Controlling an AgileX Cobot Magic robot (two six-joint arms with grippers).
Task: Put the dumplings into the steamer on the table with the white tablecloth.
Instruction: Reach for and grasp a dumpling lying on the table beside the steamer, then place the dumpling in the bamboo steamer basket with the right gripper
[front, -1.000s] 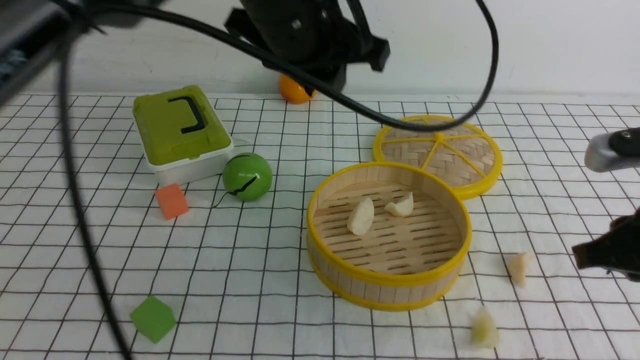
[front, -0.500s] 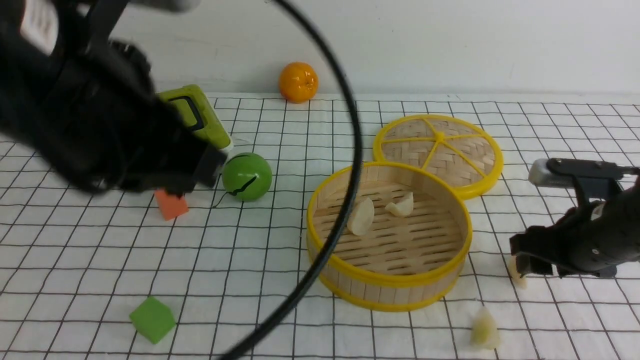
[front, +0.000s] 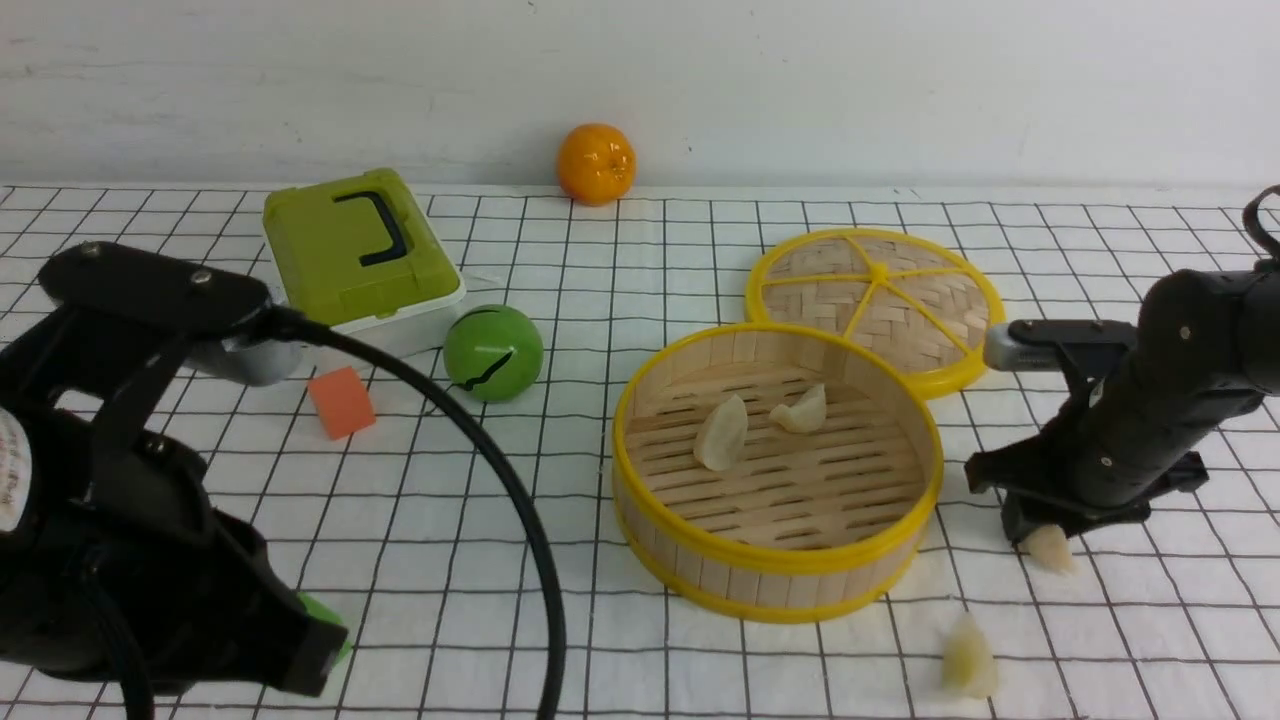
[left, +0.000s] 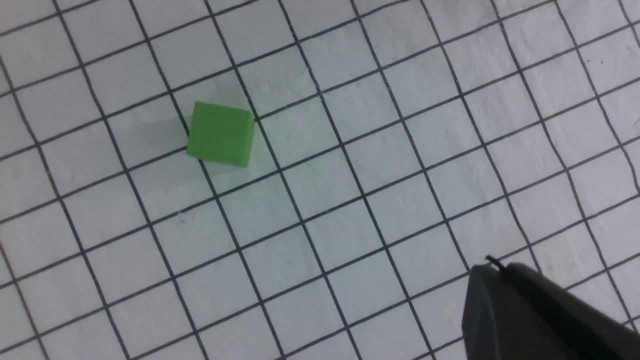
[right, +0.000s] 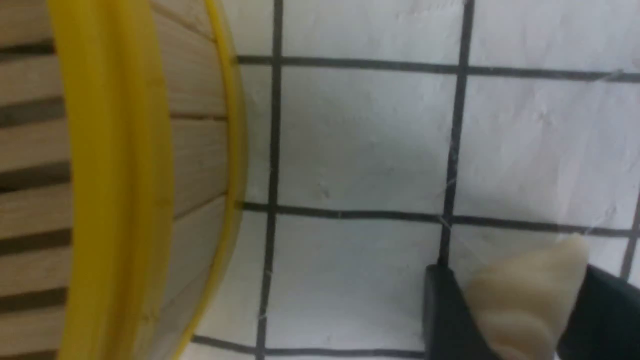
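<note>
The left arm (front: 130, 520) hangs low at the near left, left gripper (left: 505, 305) closed, while the right gripper (front: 1036, 522) points down, fingers (right: 445, 320) seemingly pinching a dumpling (right: 525, 295).

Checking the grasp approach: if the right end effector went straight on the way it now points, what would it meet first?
The right end effector points down at the small cream-white wedge-shaped dumpling between its fingers; the white grid-printed tablecloth likely lies just under that.
</note>
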